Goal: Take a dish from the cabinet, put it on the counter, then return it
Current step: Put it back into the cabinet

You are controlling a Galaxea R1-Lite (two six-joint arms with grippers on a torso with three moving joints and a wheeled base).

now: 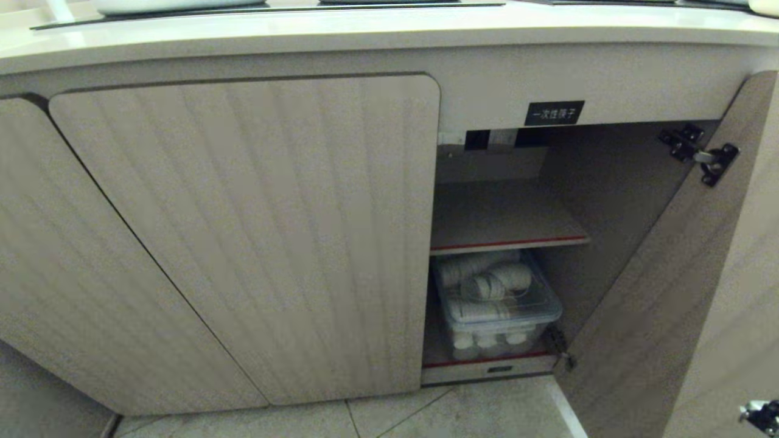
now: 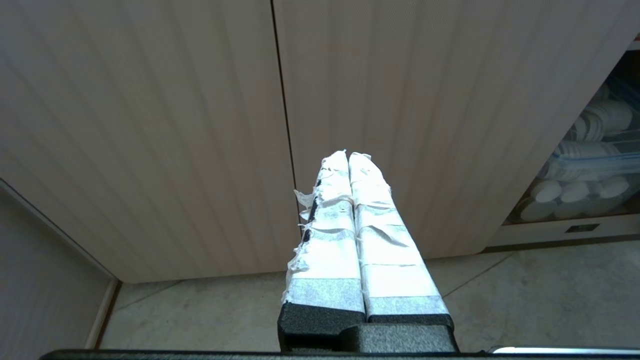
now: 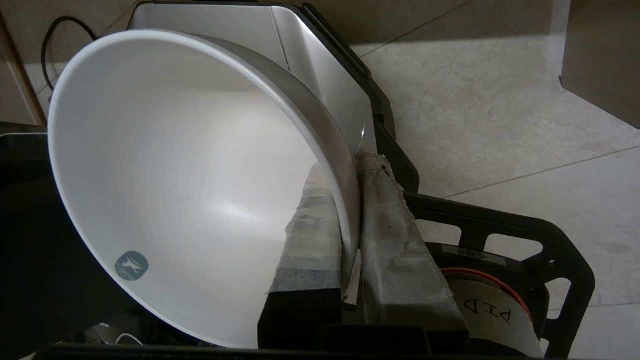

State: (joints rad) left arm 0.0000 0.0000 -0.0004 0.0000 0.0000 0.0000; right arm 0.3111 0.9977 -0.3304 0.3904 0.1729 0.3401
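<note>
The right gripper [image 3: 350,200] is clamping the rim of the white bowl [image 3: 175,175], with 1 taped finger [image 3: 310,235] inside the bowl and the other against its outer wall. The bowl is tilting on its side above the tiled floor [image 3: 500,100], over the robot's own base, outside the cabinet [image 1: 243,231]. A small round grey mark is showing on the bowl's inner wall.

The cabinet's right-hand door [image 1: 657,292] is standing open. Inside the cabinet, the upper red-edged shelf [image 1: 505,216] is sitting bare, and below that shelf a clear plastic bin [image 1: 499,310] of stacked white cups is resting. A black label [image 1: 554,113] is sitting above the opening, under the counter [image 1: 365,30].

The left gripper [image 2: 348,157] is hanging in front of the cabinet's closed ribbed doors, its 2 taped fingers pressing together on nothing.
</note>
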